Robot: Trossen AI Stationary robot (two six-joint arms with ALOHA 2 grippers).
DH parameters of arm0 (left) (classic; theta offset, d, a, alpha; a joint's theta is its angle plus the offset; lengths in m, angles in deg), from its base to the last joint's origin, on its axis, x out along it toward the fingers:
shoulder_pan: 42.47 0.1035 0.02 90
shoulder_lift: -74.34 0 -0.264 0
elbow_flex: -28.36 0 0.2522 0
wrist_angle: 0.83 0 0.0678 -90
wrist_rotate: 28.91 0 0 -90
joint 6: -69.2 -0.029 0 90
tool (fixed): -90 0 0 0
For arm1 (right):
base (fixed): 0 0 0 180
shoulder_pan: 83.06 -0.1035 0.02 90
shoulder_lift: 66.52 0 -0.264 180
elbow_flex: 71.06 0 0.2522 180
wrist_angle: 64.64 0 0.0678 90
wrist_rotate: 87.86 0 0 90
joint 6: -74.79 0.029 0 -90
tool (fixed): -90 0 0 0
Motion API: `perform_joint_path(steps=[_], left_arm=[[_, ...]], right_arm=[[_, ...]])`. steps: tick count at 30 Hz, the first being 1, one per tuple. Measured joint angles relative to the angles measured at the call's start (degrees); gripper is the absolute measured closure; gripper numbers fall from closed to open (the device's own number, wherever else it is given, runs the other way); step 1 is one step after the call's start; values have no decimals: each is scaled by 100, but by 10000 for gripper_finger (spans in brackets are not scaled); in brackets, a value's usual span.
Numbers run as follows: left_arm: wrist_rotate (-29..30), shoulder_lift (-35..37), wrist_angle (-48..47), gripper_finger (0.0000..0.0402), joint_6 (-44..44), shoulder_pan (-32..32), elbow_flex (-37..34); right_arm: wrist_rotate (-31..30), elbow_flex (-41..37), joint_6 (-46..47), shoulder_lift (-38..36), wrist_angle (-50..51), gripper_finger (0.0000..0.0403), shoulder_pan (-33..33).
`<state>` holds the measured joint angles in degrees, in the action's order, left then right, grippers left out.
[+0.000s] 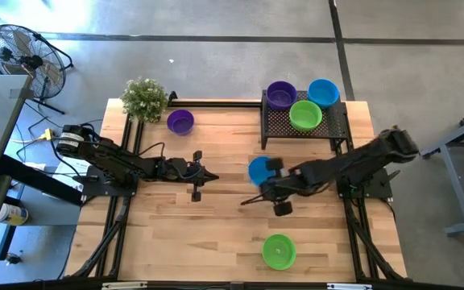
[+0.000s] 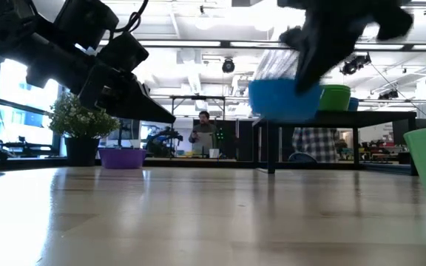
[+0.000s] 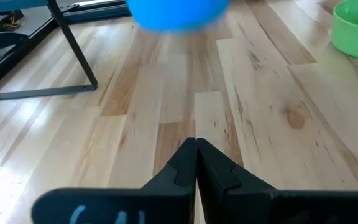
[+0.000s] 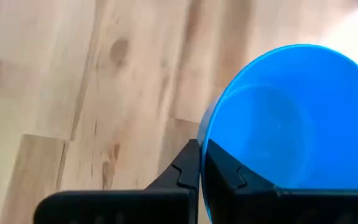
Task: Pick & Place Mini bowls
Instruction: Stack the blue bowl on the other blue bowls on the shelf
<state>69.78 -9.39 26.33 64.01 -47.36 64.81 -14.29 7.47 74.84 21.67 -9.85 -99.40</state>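
A green mini bowl [image 1: 279,250] sits nearest on the table [image 1: 216,234]. Mid-table, the right hand [image 1: 266,176] pinches a blue mini bowl's [image 1: 259,170] rim, lifted clear. The left hand [image 1: 196,176] hovers, fingers pressed together. Farthest, three bowls [image 1: 304,115] rest on the tray [image 1: 284,125].

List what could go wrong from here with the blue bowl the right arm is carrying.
1. The right end effector pinches only the rim of the small round blue plastic bowl, held above the wooden table; it could slip or tilt out.
2. The black wire-mesh tray already holds purple, blue and green bowls, so placing there risks knocking them.
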Motion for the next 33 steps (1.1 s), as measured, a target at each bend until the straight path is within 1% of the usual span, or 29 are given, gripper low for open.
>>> perform_joint_path(steps=[3,6,8,10,13,16,21,22,24,27,29,31,33], left_arm=[[0,0,0,402,0,0,0],[-2,0,2,402,0,0,0],[-2,0,2,402,0,0,0],[-4,0,2,402,0,0,0],[-20,0,4,402,0,0,0],[-20,0,2,402,6,0,0],[-35,0,-24,401,80,0,0],[-35,0,-24,401,93,0,0],[-35,0,-9,401,94,0,-2],[-33,0,7,401,94,0,-2],[-34,0,7,401,94,0,-2],[-33,-2,27,401,94,0,-2],[-33,-2,146,401,94,0,-2]], right_arm=[[-436,351,581,-620,906,399,57],[-980,984,1116,-1082,1906,395,307],[-1341,1459,1242,-1317,2399,396,539],[-1573,1937,1246,-1479,2697,400,893],[-1591,2459,1078,-1585,2936,400,1742],[-1200,2645,497,-1571,2982,397,2792],[47,2337,-328,-1565,2995,400,4557],[198,2269,-407,-1556,3005,401,4859],[308,2188,-534,-1556,3022,399,5391],[370,2069,-747,-1577,2994,396,6004],[558,1990,-890,-1563,2948,396,6321],[780,1919,-1000,-1560,2864,399,6521],[854,1813,-1072,-1568,2789,400,6640]])
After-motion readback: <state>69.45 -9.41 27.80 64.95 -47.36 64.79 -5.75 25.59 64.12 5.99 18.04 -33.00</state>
